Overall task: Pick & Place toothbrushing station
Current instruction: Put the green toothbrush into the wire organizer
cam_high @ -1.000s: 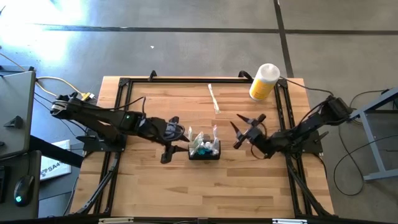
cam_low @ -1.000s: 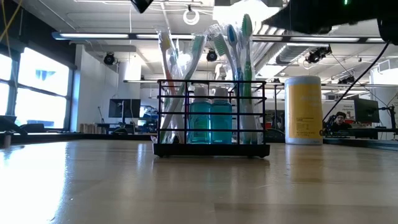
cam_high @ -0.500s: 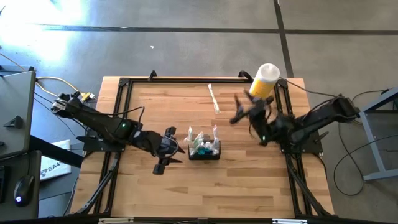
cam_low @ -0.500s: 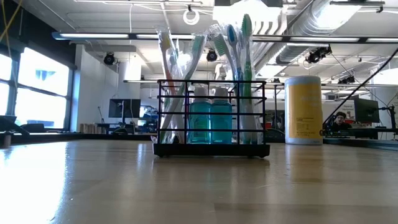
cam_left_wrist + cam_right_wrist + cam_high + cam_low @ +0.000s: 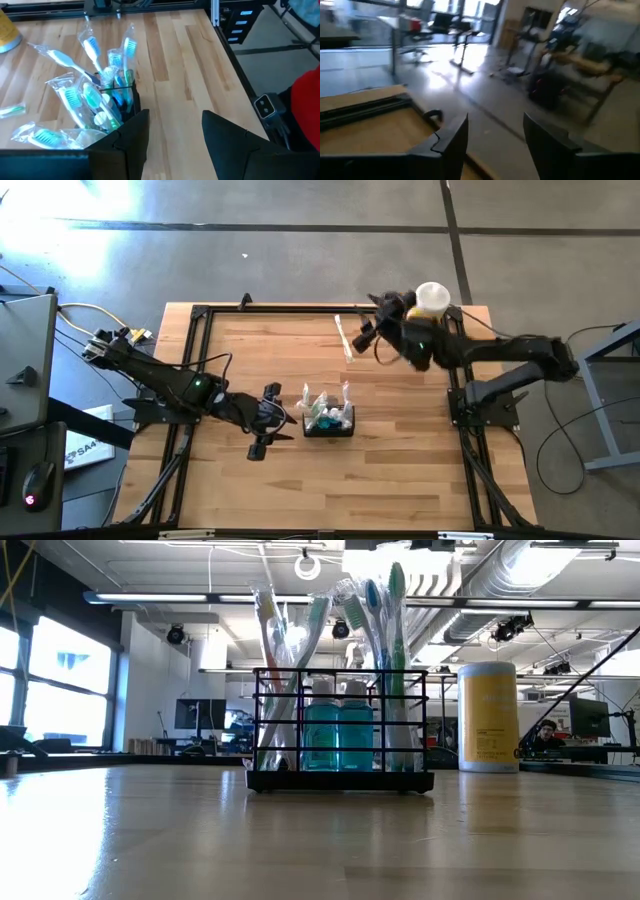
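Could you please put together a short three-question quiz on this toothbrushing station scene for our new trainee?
1. True or false: the right tool is gripping the yellow cylinder.
2. Which tool is nearer the toothbrushing station: A) left tool, B) right tool?
3. Fill in: one wrapped toothbrush lies on the table, outside the ____.

Key:
1. False; its jaws stand open and empty beside the cylinder.
2. A; it sits just beside the station, open and apart from it.
3. Station.
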Motion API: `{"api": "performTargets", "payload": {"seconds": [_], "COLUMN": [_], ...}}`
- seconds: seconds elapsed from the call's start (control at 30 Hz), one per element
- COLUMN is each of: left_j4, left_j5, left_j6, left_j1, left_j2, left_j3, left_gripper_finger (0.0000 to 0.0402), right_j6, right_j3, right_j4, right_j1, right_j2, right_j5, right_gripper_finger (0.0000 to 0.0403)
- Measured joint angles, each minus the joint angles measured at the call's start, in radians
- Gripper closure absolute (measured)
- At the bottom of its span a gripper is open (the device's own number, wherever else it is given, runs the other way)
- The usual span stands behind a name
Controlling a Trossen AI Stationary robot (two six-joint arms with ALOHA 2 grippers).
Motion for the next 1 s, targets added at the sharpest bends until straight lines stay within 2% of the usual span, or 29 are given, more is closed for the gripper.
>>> {"api": "performTargets", "payload": {"seconds": [0.1, 0.17, 0.3, 0.43, 0.53, 0.77, 1.0], "left_j4": [0.0, -0.005, -0.026, -0.031, -0.031, -0.036, -0.053], "left_j5": [0.0, -0.001, -0.004, -0.004, -0.004, -0.004, -0.017], "left_j6": [0.016, 0.019, 0.019, 0.019, 0.019, 0.015, 0.015], "left_j1": [0.0, 0.0, 0.0, 0.0, 0.0, 0.0, 0.0], "left_j2": [-0.001, -0.001, -0.001, -0.001, -0.002, -0.002, -0.002], "left_j3": [0.0, 0.0, 0.0, 0.0, 0.0, 0.0, -0.001], "left_gripper_finger": [0.0224, 0.0224, 0.0224, 0.0224, 0.0224, 0.0224, 0.0224], "right_j6": [0.209, 0.304, 0.41, 0.454, 0.454, 0.422, 0.429], "right_j3": [0.059, 0.067, 0.067, 0.066, 0.066, 0.066, 0.066], "right_j4": [-0.204, -0.243, -0.302, -0.373, -0.376, -0.284, -0.268], "right_j1": [-0.131, -0.225, -0.396, -0.504, -0.535, -0.555, -0.553], "right_j2": [0.003, 0.015, 0.06, 0.163, 0.268, 0.493, 0.607], "right_j5": [-0.307, -0.468, -0.64, -0.794, -0.85, -0.848, -0.888], "right_gripper_finger": [0.022, 0.022, 0.022, 0.022, 0.022, 0.022, 0.022]}}
